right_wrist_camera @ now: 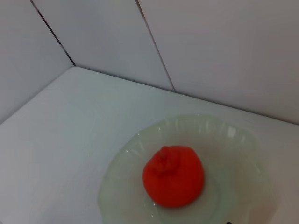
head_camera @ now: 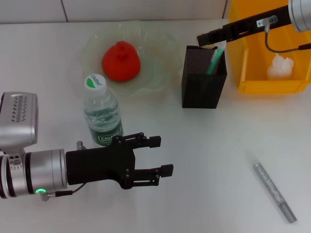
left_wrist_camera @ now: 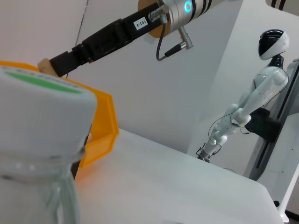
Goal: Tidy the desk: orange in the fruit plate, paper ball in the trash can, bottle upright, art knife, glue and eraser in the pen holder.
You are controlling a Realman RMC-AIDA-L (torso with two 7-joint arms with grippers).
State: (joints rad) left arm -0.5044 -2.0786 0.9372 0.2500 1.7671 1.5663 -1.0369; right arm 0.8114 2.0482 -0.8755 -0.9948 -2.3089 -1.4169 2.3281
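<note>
Left gripper (head_camera: pixel 163 156), black with two blunt fingers, sits near the front-left part of the desk (head_camera: pixel 209 160). Fingers spread apart with a clear gap between them, nothing held. The bottle (head_camera: pixel 101 112) stands upright just behind it, apart from the fingers: clear ribbed plastic, green label, white cap with a green mark on top. In the left wrist view the cap (left_wrist_camera: pixel 42 116) fills the near side, smooth and rounded.

Right gripper (head_camera: pixel 210 38) is over the rear-right area, at the top rim of the pen holder (head_camera: pixel 203 77). Its fingers are partly closed. A green stick-shaped item (head_camera: pixel 215 57) leans inside the holder, its upper end right at the gripper tip; a grip on it cannot be confirmed. Holder is square, black wire mesh.

Fruit plate (head_camera: pixel 160 46), translucent pale green with a wavy rim, lies toward the rear centre. The orange (head_camera: pixel 121 61) rests in it, reddish, rounded with a bumpy top; same seen in the right wrist view (right_wrist_camera: pixel 173 176).

Trash can (head_camera: pixel 252 58), a yellow plastic bin at the rear-right corner, holds the crumpled white paper ball (head_camera: pixel 281 67).

Art knife (head_camera: pixel 274 192), slim grey metal, lies flat near the front-right corner.
</note>
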